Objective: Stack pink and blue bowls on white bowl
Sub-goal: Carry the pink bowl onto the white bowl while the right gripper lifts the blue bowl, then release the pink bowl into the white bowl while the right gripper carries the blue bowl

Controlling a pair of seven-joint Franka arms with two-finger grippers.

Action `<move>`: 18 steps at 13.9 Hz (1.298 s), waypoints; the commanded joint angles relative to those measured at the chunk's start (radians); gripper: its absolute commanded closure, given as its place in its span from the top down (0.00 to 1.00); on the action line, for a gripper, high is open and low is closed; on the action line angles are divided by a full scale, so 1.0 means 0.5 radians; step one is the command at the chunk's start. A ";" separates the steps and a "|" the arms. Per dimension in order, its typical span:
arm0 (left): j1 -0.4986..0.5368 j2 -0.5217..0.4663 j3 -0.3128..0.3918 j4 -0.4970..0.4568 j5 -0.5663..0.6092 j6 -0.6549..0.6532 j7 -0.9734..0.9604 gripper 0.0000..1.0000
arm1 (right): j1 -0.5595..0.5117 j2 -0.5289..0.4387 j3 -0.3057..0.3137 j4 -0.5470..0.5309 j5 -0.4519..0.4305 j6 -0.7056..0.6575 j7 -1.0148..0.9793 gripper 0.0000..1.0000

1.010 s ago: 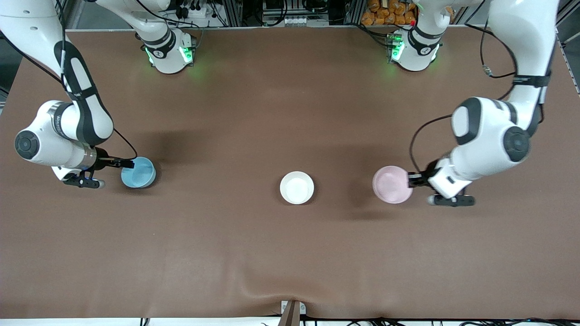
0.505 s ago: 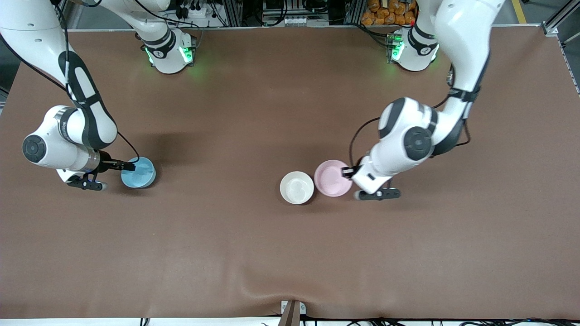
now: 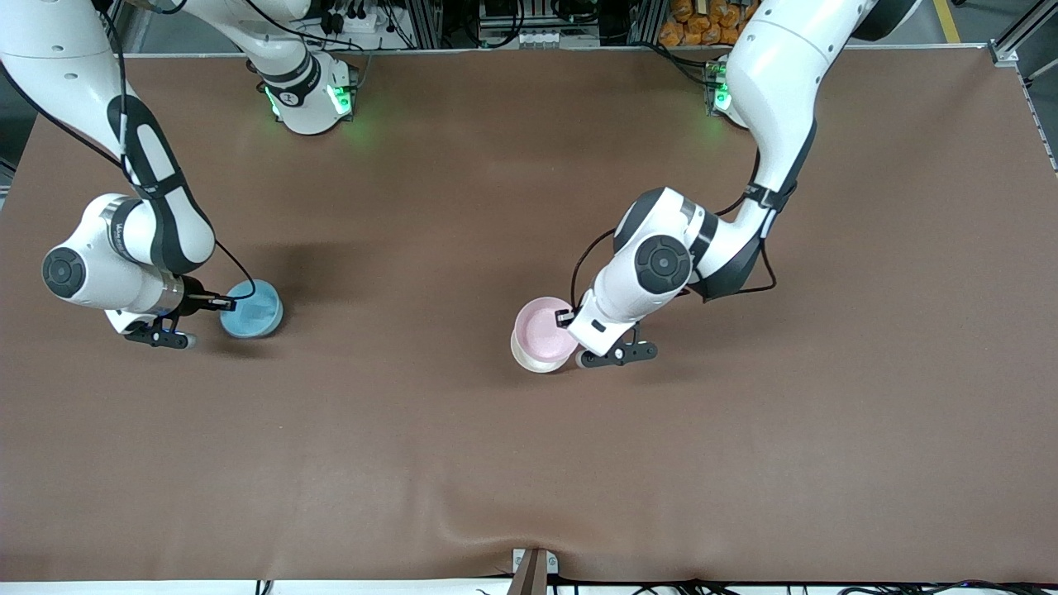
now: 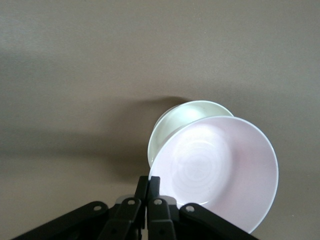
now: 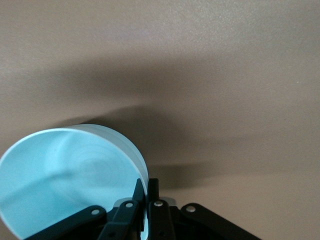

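Note:
My left gripper (image 3: 566,318) is shut on the rim of the pale pink bowl (image 3: 541,329) and holds it just over the white bowl (image 3: 530,364). Only a crescent of the white bowl's rim shows under it. In the left wrist view the pink bowl (image 4: 215,170) covers most of the white bowl (image 4: 172,125), with my left gripper (image 4: 149,187) pinching its edge. My right gripper (image 3: 225,303) is closing on the rim of the sky blue bowl (image 3: 252,310) near the right arm's end of the table. The right wrist view shows the blue bowl (image 5: 65,175) with my right gripper (image 5: 147,192) closing on its rim.
The brown table mat (image 3: 529,463) is bare around the bowls. The two arm bases (image 3: 310,95) stand along the table's top edge. A small bracket (image 3: 533,570) sits at the table's front edge.
My left gripper has carried the pink bowl toward the right arm's end, from beside the white bowl to over it. The right gripper and the blue bowl have barely moved.

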 commanded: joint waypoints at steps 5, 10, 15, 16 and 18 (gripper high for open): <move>-0.057 0.099 0.017 0.052 0.134 0.138 -0.072 0.00 | -0.032 -0.325 0.027 0.039 0.004 -0.227 -0.037 0.00; -0.066 0.130 0.020 0.049 0.137 0.175 -0.072 0.00 | 0.026 -0.467 0.039 0.314 0.037 -0.654 -0.022 0.00; -0.063 0.164 0.020 0.034 0.153 0.227 -0.072 0.00 | 0.085 -0.457 0.039 0.499 0.179 -0.882 -0.009 0.00; -0.063 0.179 0.020 0.034 0.153 0.230 -0.072 0.00 | 0.094 -0.457 0.039 0.499 0.218 -0.882 -0.009 0.00; -0.063 0.185 0.020 0.034 0.150 0.248 -0.072 0.00 | 0.149 -0.457 0.036 0.505 0.307 -0.882 0.003 0.00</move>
